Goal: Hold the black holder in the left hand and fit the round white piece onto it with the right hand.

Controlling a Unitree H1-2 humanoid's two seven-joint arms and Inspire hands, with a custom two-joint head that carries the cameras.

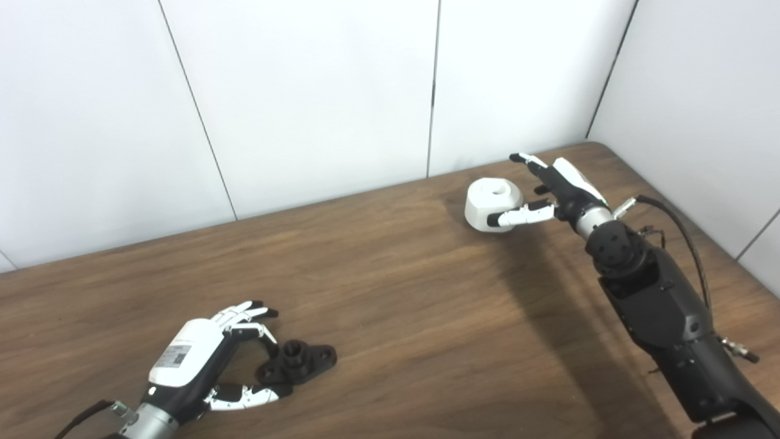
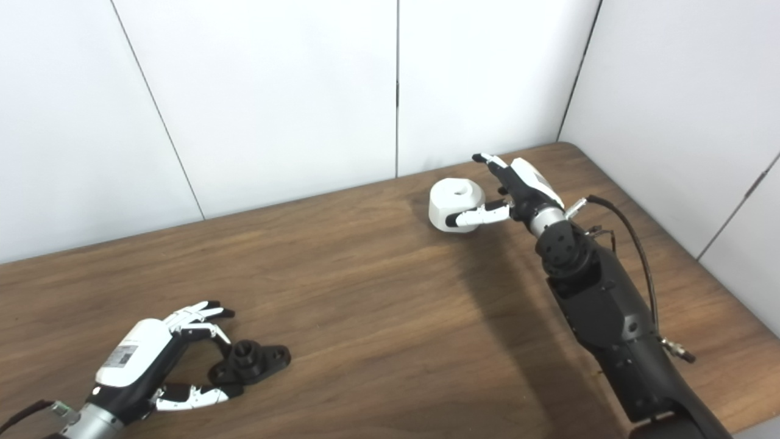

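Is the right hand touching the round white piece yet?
Not touching yet. In the left eye view the right hand has its thumb hovering in front of the round white piece, while its fingers stay spread open above.

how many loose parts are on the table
2. A black holder lies near the front left, at the left hand's fingertips. A round white piece sits far right, near the open right hand. Nothing else shows.

Dark wood-grain table (image 1: 390, 292), smooth with a low sheen, under plain matt white wall panels (image 1: 304, 91).
At 7 o'clock a matt black plastic holder (image 1: 298, 358); at 3 o'clock a smooth white plastic round piece (image 1: 490, 201); hands show glossy white shells.
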